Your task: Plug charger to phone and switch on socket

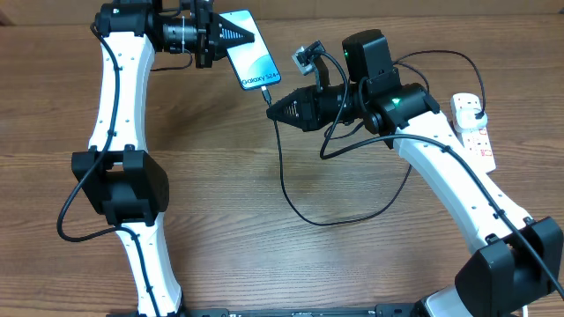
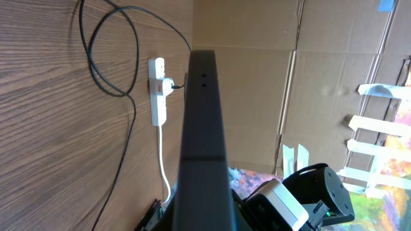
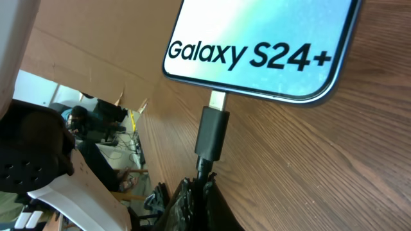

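1. Nearest the right wrist camera, the right tool is pinching shut on the charger just behind its connector. A silver tongue is showing at the edge of the phone, so I am judging the connector only partly seated.
2. At the far side of the counter, the left tool is clamping shut on the phone's far end, with the screen glowing. The near end is up in the air, clear of the wood.
3. From the connector, the charger is trailing in a loose loop across the counter to its plug, which is sitting in the socket at the right edge.
4. Handling, as I am judging it:
   - The phone is looking stiff, light, slick and breakable, so gripping its edges suits it best.
   - The cable is limp and is likely to buckle if pushed, so the rigid connector body is the place to hold.
   - The socket is looking light enough to slide under a press.
5. Counting: one phone, one charger, one socket, two tools.
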